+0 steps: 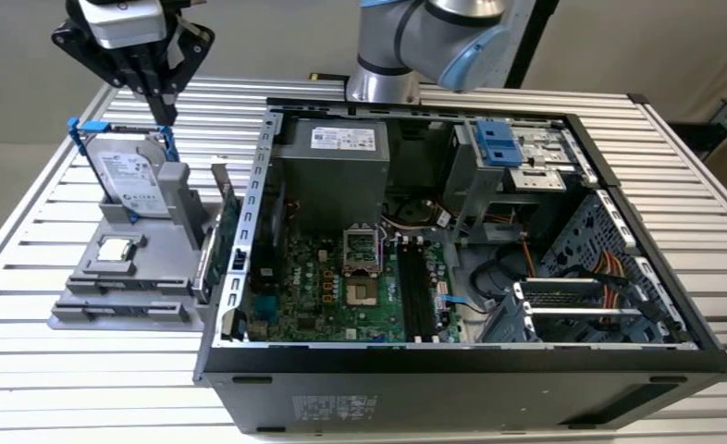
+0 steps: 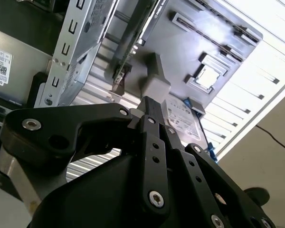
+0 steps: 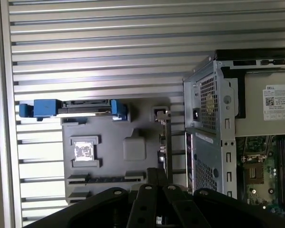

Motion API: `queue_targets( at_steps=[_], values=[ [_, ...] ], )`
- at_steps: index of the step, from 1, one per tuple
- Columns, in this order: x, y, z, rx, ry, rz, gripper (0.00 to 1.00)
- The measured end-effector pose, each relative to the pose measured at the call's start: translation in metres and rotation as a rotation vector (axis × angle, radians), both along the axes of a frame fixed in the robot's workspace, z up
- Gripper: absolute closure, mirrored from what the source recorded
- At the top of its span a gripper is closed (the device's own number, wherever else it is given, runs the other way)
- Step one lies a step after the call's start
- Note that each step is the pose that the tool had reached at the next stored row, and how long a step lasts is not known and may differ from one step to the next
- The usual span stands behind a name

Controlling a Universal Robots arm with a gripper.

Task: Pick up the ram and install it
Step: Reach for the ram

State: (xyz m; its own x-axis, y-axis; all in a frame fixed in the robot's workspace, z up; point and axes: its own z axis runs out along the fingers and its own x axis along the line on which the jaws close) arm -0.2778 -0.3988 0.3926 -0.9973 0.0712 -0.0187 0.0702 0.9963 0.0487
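My gripper [image 1: 166, 109] hangs shut with nothing between its black fingers, above the back of a grey parts holder [image 1: 117, 277] at the exterior view's left. Both wrist views show the closed fingertips [image 2: 149, 107] [image 3: 156, 175] over that holder [image 3: 114, 128]. The ram is hidden; I can only make out long dark slots [image 3: 107, 179] along the holder's front. The motherboard [image 1: 326, 287] lies in the open computer case [image 1: 462, 370], with its long black slots [image 1: 415, 296] beside the processor socket.
The holder carries an upright hard drive [image 1: 135, 176] with blue brackets, a square silver chip [image 1: 117, 248] and a green card with a metal bracket [image 1: 222, 231]. The arm's base [image 1: 400, 46] stands behind the case on the slatted metal table [image 1: 43, 370].
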Motion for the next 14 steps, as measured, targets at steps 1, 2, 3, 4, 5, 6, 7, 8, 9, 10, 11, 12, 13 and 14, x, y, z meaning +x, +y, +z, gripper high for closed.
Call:
queue_targets(
  at_steps=[1,2,3,4,5,6,7,8,9,10,11,12,13,14],
  values=[
    [-0.0009,0.0000,0.0000,0.0000,0.0000,0.000,1.00],
    [-0.0017,0.0000,0.0000,0.0001,0.0000,0.000,1.00],
    [-0.0026,0.0000,0.0000,0.0000,0.0000,0.000,1.00],
    [-0.0035,0.0000,0.0000,0.0000,-0.0001,0.000,1.00],
    [-0.0044,0.0000,0.0000,0.0000,0.0000,0.000,1.00],
    [-0.0052,0.0000,0.0000,0.0000,0.0000,0.000,1.00],
    [-0.0060,0.0000,0.0000,0.0001,-0.0001,0.000,1.00],
    [-0.0068,0.0000,0.0000,0.0000,-0.0001,0.000,1.00],
    [-0.0076,0.0000,0.0000,0.0001,-0.0001,0.000,1.00],
    [-0.0084,0.0000,0.0000,0.0000,0.0000,0.000,1.00],
    [-0.0091,0.0000,0.0000,0.0000,0.0000,0.000,1.00],
    [-0.0100,0.0000,0.0000,0.0001,-0.0001,0.000,1.00],
    [-0.0107,0.0000,0.0000,0.0001,-0.0001,0.000,1.00],
    [-0.0115,0.0000,0.0000,0.0000,0.0000,0.000,1.00]
  ],
)
